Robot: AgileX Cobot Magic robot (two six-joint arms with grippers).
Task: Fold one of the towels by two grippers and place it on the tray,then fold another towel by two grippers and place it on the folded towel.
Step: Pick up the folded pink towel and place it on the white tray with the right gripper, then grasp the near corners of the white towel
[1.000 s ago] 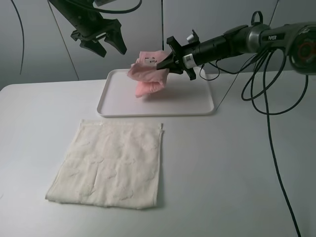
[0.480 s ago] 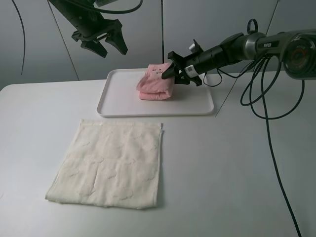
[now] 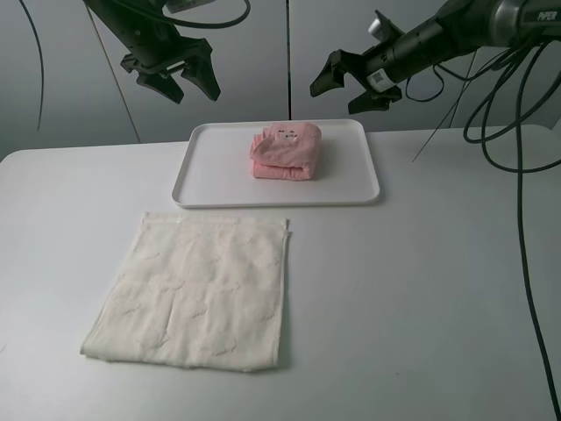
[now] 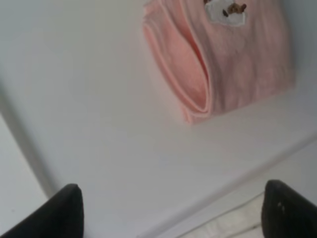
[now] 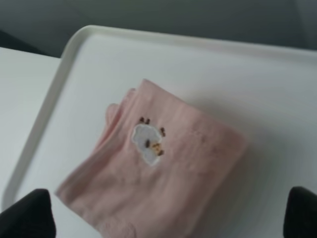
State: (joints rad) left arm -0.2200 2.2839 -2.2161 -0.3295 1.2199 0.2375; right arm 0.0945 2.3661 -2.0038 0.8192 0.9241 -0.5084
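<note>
A folded pink towel (image 3: 286,153) with a small bear patch lies on the white tray (image 3: 210,189) at the back of the table; it also shows in the left wrist view (image 4: 223,54) and in the right wrist view (image 5: 158,173). A cream towel (image 3: 197,291) lies flat and unfolded on the table in front of the tray. My left gripper (image 3: 180,82) is open and empty, high above the tray's left end. My right gripper (image 3: 346,88) is open and empty, raised above and behind the tray's right part.
The white table (image 3: 421,298) runs to the right and front of the cream towel. Black cables (image 3: 517,158) hang down at the right. A grey wall stands behind the tray.
My right gripper let go of the pink towel, opened and rose back to the right. The towel now rests folded on the tray. The left gripper stayed in place.
</note>
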